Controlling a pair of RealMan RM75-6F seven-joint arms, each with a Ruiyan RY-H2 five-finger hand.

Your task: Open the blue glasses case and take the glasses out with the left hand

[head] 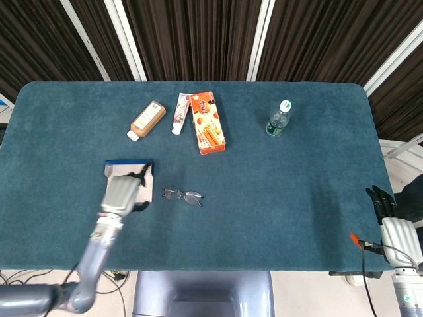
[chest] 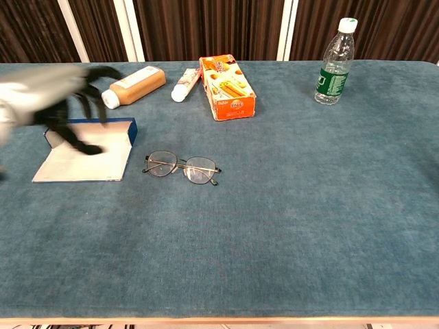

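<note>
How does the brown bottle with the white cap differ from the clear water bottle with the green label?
The brown bottle with the white cap lies on its side at the table's far left; the clear water bottle with the green label stands upright at the far right. The brown one is opaque and squat, the clear one see-through and slimmer. Both have white caps and rest on the blue-green tablecloth, untouched by either hand.

The left hand [chest: 51, 103] is motion-blurred, hiding part of the glasses case [chest: 89, 154].

packaging print too small, nothing legible
</note>
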